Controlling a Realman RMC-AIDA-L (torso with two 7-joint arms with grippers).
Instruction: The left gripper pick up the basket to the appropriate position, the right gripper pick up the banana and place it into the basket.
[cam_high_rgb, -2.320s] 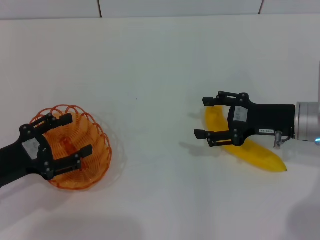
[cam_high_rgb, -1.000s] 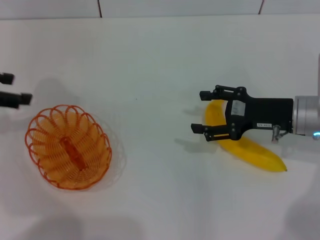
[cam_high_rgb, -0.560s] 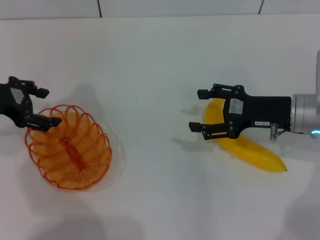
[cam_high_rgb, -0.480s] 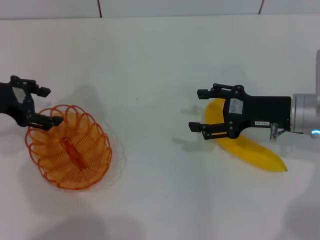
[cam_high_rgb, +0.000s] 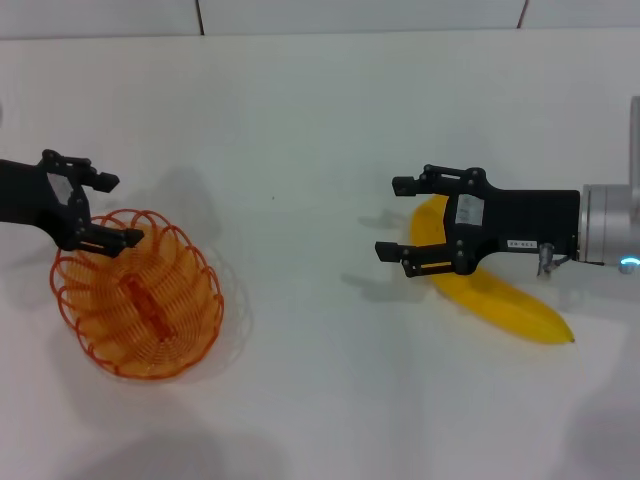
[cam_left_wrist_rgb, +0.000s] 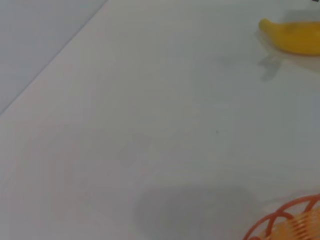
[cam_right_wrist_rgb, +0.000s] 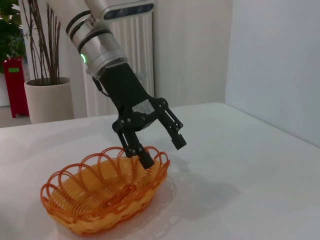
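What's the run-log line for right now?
left gripper: open, at far rim of basket, not gripping | right gripper: open, over banana | banana: on table, outside basket

- White table (cam_high_rgb: 320, 130): fills the head view.
- Potted plant (cam_right_wrist_rgb: 42, 95), white radiator (cam_right_wrist_rgb: 135, 55), red object (cam_right_wrist_rgb: 14, 85): right wrist view, 9 to 12 o'clock.

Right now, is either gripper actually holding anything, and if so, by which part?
Nothing is held. The left gripper is open at the basket rim; the right gripper hangs open over the banana.
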